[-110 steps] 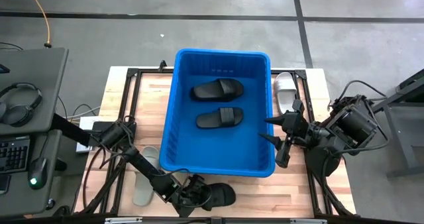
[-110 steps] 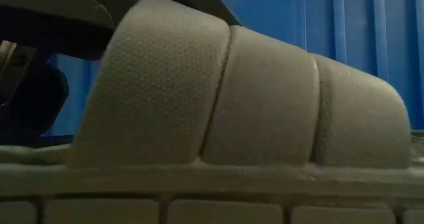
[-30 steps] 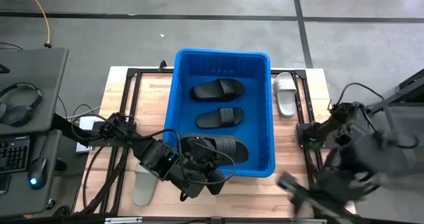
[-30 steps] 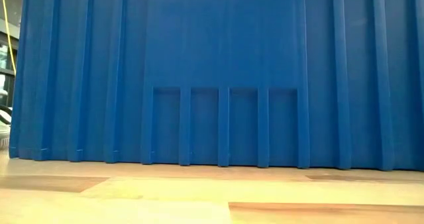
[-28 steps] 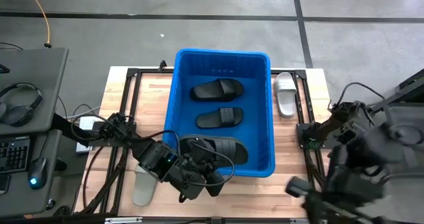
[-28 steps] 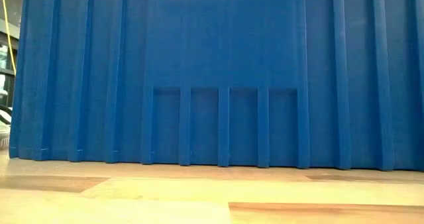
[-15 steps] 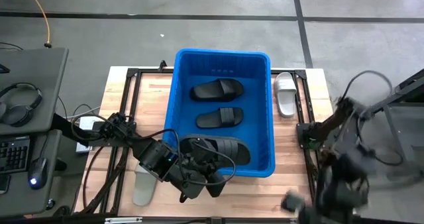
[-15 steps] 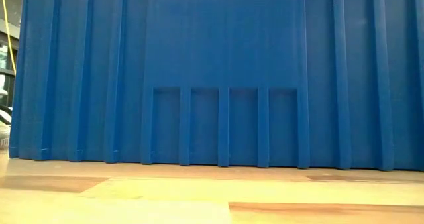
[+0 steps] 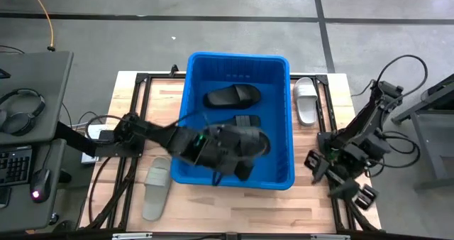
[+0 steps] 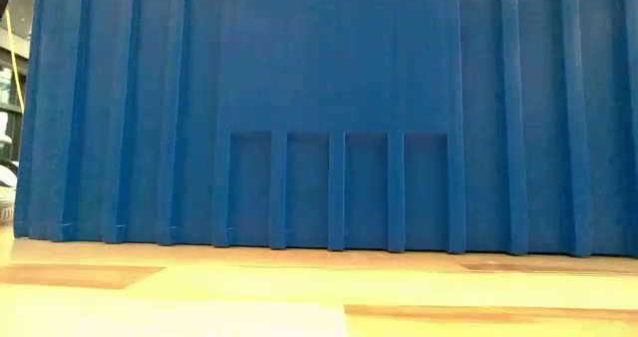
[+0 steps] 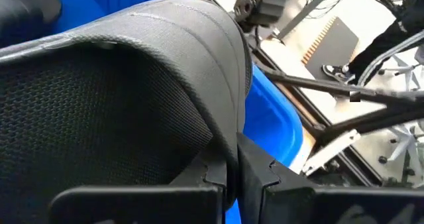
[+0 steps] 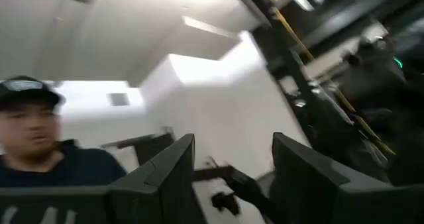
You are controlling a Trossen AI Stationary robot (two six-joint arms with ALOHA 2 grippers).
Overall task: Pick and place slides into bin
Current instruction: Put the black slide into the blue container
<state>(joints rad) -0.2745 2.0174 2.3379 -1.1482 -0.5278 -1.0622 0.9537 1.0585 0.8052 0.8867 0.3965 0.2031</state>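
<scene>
Left gripper [image 9: 237,151] fingers clamp the textured strap of a black rubber slide [image 9: 245,142] over the ribbed blue bin [image 9: 284,112], at its 6 o'clock end; right gripper [image 9: 347,183] fingers stand apart.

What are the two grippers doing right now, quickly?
Left gripper: shut on a black slide, over the blue bin.
Right gripper: open, holding nothing, over the table's right side.

Counted five slides in all: three black ones [image 9: 233,96] [image 9: 250,118] [image 9: 245,143] over or inside one bin [image 9: 195,170], plus two light ones [image 9: 306,100] [image 9: 155,187] out on the counter [image 9: 162,108]. Two grippers [image 9: 234,162] [image 9: 358,192] seen.
</scene>
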